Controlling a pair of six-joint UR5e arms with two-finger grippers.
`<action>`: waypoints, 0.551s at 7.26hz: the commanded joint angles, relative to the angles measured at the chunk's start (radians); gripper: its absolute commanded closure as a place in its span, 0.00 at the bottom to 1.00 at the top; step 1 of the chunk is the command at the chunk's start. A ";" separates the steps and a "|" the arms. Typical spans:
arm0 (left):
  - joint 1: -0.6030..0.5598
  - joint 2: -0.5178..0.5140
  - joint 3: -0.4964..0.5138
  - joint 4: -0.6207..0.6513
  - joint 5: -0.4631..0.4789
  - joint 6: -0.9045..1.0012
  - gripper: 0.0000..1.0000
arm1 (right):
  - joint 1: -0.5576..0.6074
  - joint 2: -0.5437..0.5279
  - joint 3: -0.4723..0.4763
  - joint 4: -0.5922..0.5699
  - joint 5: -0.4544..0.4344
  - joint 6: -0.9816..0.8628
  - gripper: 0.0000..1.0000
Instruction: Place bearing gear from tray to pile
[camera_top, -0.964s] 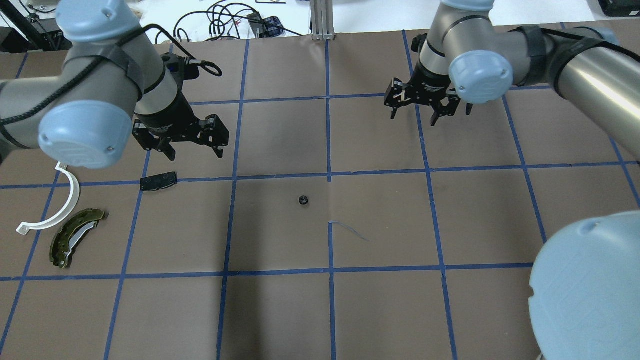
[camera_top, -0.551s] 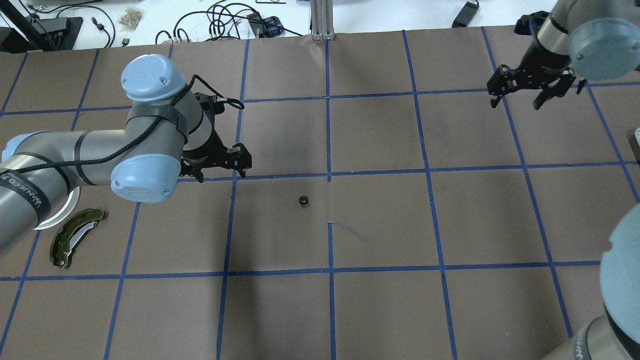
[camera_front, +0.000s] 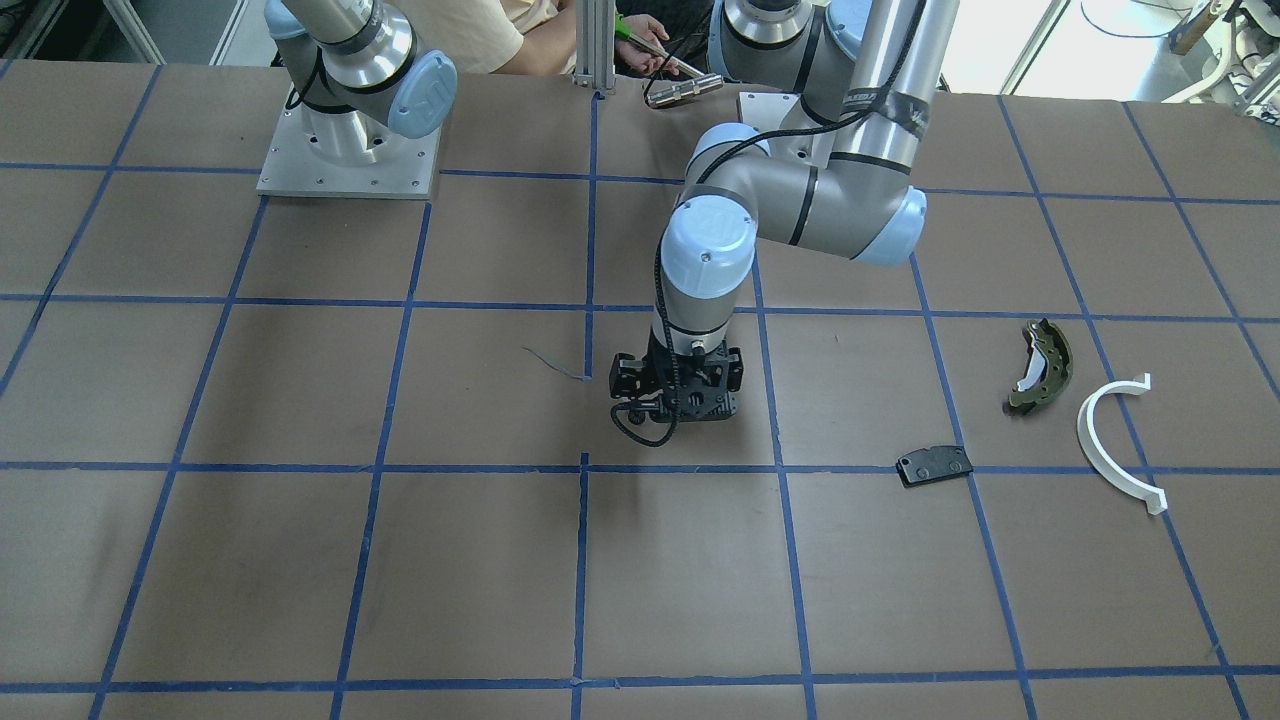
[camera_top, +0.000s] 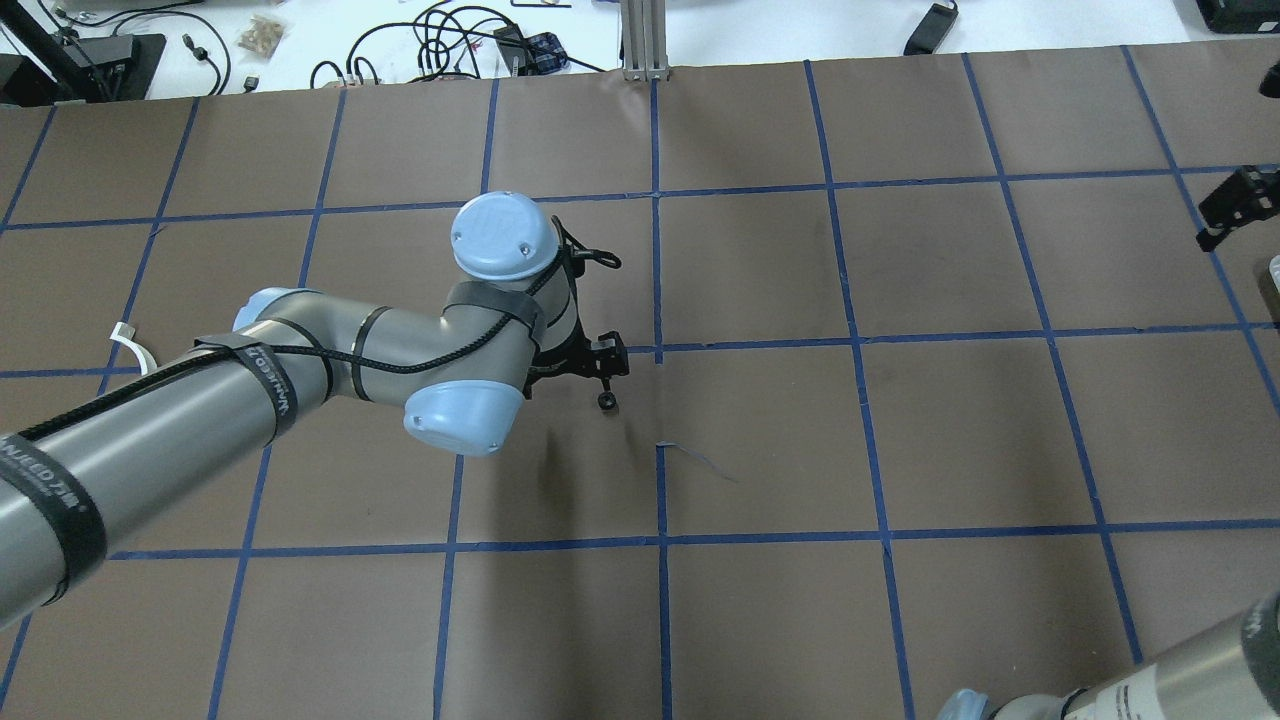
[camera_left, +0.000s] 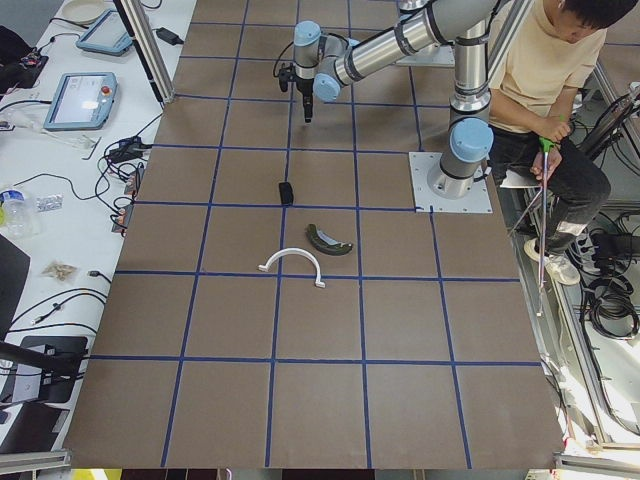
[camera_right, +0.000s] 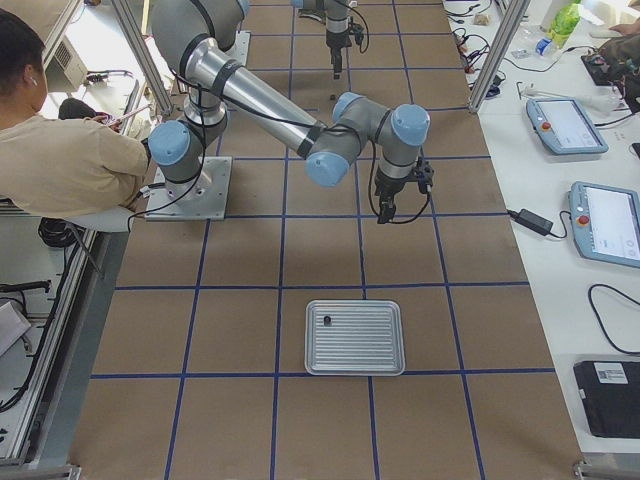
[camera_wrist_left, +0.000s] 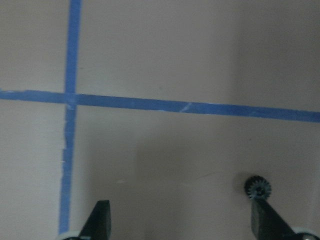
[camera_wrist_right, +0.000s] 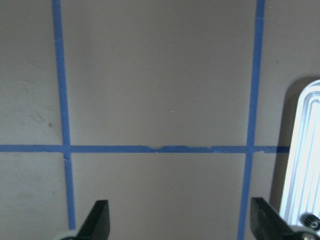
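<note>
A small black bearing gear (camera_top: 606, 401) lies on the brown table mat near the centre. In the left wrist view the gear (camera_wrist_left: 257, 187) sits just ahead of one fingertip. My left gripper (camera_top: 598, 362) hangs open and empty right over it, pointing down. The pile lies toward the robot's left: an olive-green brake shoe (camera_front: 1040, 365), a white arc (camera_front: 1110, 440) and a flat black pad (camera_front: 934, 465). The metal tray (camera_right: 355, 337) holds another small black gear (camera_right: 327, 320). My right gripper (camera_right: 385, 212) is open and empty, beside the tray's edge (camera_wrist_right: 305, 165).
Blue tape lines divide the mat into squares. A thin loose thread (camera_top: 700, 460) lies near the gear. A person (camera_left: 545, 70) sits behind the robot bases. Cables and tablets lie on the white benches along the table's far side.
My left arm has swung right from the pile to over the gear at the table's centre. My right arm has moved right, to the overhead view's edge. Both grippers stay open.
</note>
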 joint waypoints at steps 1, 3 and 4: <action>-0.052 -0.057 -0.001 0.031 0.009 -0.017 0.00 | -0.138 0.041 0.001 -0.019 -0.002 -0.188 0.00; -0.052 -0.083 -0.001 0.100 0.009 -0.011 0.04 | -0.206 0.122 0.001 -0.118 0.000 -0.282 0.01; -0.052 -0.081 0.002 0.126 0.010 -0.011 0.05 | -0.233 0.153 0.001 -0.145 0.000 -0.302 0.04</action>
